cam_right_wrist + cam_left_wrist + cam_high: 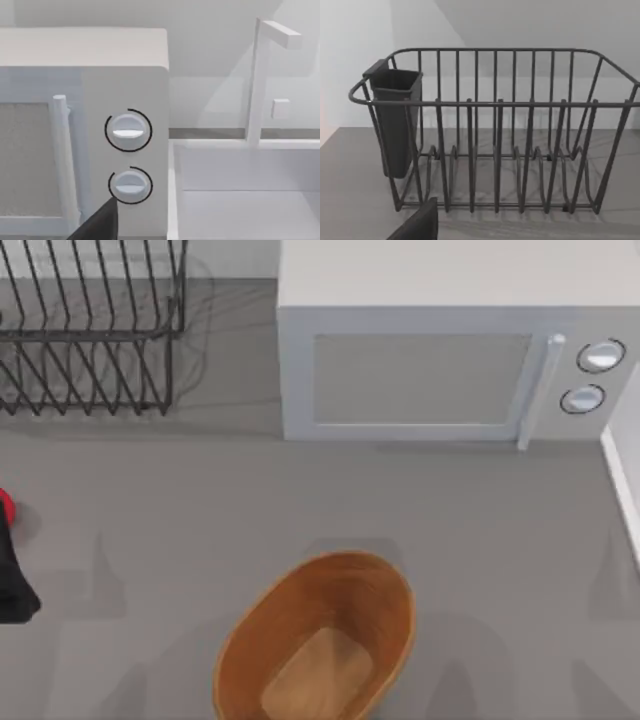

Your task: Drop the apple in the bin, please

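The bin (316,640) sits empty on the table (300,500); the apple (5,506) waits at the left edge by the left gripper (12,575), finger state indiscernible.

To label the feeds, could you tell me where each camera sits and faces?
Top view: above the table, looking down on bin, microwave, rack; left hand at left edge.
Left wrist: on left arm, facing the rack; hand's edge shows.
Right wrist: on right arm, facing microwave knobs; right hand partly shows.
Shared: rack with left wrist, microwave with right.
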Controlling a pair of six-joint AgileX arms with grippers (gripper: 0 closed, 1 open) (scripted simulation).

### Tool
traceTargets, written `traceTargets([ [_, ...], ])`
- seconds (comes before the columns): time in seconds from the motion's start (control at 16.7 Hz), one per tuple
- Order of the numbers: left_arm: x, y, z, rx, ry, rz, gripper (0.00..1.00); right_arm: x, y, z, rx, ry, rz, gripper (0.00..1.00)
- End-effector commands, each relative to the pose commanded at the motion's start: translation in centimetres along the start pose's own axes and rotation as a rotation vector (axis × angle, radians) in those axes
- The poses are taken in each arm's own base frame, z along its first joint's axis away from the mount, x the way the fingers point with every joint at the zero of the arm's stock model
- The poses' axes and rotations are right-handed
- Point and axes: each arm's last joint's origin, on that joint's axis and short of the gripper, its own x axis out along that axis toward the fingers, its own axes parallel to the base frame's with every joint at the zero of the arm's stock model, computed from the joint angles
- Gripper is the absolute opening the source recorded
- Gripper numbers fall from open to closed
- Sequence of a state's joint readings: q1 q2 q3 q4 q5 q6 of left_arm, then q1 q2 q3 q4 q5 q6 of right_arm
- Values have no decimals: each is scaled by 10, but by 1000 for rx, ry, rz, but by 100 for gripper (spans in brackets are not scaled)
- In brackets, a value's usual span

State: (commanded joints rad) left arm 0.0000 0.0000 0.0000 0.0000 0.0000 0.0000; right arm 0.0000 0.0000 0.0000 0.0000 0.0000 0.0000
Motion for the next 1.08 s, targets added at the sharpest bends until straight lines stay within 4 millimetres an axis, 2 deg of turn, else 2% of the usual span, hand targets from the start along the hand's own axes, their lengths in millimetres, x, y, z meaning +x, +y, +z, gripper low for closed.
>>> traceTargets([
  [0.24,0,0,6,18,21,4,100,0,0,0,0,0,0,100],
  [0.42,3,2,29,86,105,12,100,0,0,0,0,0,0,100],
  [0.6,17,5,61,187,269,7,100,0,0,0,0,0,0,100],
  [0.72,38,7,78,260,425,-12,100,0,0,0,0,0,0,100],
  [0.84,67,12,88,332,612,-51,100,0,0,0,0,0,0,100],
  [1.08,137,24,82,447,999,-186,100,0,0,0,0,0,0,100],
])
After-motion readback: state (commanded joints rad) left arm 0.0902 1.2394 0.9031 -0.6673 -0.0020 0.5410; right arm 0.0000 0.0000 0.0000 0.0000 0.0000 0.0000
